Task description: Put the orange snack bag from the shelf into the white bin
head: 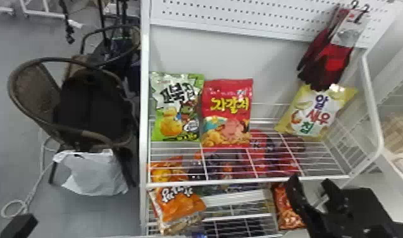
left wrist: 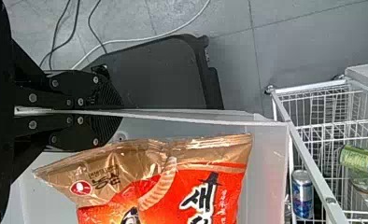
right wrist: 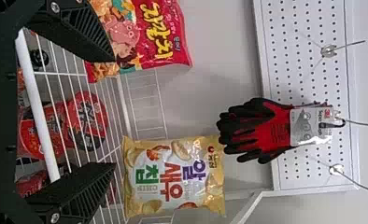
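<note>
The right pincer was spread, with nothing between its fingers, by the near right of the upper wire shelf, and the orange snack bag sat well off to its left and lower, on the near left of the tier below, its long axis seemingly closer to upright than level. The left pincer was pinching the wall of the white bin, where a red-and-gold snack bag lay, so reaching leftward beneath the front rail looked like the free right arm's job.
</note>
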Controlling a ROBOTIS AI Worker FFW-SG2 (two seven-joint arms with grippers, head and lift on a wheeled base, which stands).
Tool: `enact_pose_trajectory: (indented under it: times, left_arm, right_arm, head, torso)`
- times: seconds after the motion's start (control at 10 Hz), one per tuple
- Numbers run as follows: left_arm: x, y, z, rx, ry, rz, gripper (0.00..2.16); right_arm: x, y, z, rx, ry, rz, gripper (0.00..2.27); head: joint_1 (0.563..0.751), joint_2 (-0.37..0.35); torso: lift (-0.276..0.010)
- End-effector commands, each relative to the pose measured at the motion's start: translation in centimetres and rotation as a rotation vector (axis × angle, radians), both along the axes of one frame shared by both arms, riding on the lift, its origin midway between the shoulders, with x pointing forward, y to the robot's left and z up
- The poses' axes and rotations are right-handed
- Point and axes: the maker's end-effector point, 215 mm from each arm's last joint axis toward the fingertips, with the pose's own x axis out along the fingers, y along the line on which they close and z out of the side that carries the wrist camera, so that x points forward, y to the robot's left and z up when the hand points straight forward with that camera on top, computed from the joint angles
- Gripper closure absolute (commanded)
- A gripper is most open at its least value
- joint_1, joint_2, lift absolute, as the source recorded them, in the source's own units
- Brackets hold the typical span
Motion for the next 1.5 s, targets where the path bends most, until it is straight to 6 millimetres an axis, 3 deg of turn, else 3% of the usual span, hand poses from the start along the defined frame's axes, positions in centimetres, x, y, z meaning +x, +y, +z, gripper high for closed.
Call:
enact_pose_trajectory:
  times: [0.0,1.4]
  left_arm:
    - [0.0,0.1,0.0,0.002,0.001,-0.001,2.14]
    - [-0.5,0.4,-0.3,0.013,0.013,0.000,2.14]
  right_arm:
    - [0.0,0.2,-0.1,0.003,0.001,0.003,0.09]
    - [0.8,1.2,-0.6,0.018,0.004,0.016,0.09]
  head:
    - [0.695,-0.241]
    - [0.695,-0.213]
  torso:
    - [0.001]
    - [0.001]
